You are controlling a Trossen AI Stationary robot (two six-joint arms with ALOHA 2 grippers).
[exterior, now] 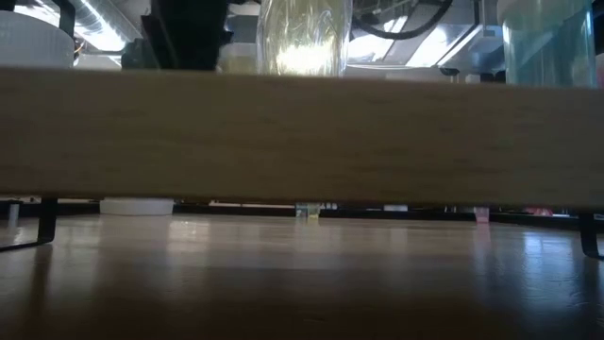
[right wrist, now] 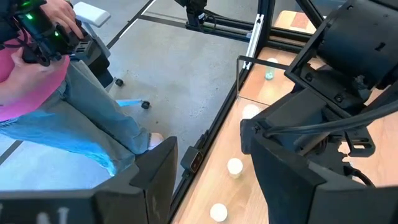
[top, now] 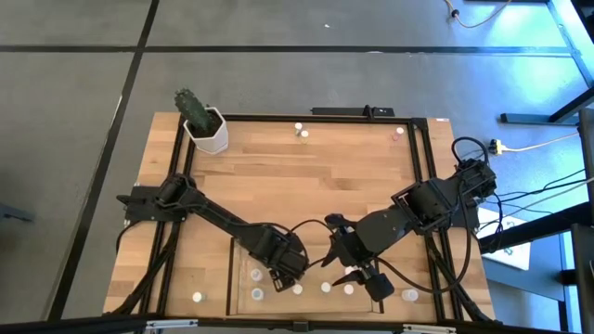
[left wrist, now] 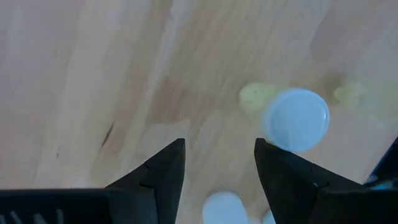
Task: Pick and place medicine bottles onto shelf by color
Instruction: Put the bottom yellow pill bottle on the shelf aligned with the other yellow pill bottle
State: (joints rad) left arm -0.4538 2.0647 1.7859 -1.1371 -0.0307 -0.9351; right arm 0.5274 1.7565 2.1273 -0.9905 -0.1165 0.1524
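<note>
The shelf (top: 231, 278) lies at the table's near edge, and several small white-capped medicine bottles (top: 327, 287) stand on its wood floor. My left gripper (top: 286, 271) points straight down over the shelf's left part, open. In its wrist view (left wrist: 219, 163) a white-capped bottle (left wrist: 295, 119) stands just outside one finger, and another cap (left wrist: 222, 208) shows between the fingers, lower down. My right gripper (top: 371, 278) hangs raised over the shelf's right part, slanting down, open (right wrist: 224, 177) and holding nothing. More bottles (top: 299, 127) stand at the far edge.
A white pot with a green cactus (top: 206, 125) stands at the far left corner. One bottle (top: 198, 297) stands left of the shelf. A pinkish bottle (top: 397, 133) is at the far right. A person (right wrist: 56, 81) sits off the table's side. Bare wood lies mid-table.
</note>
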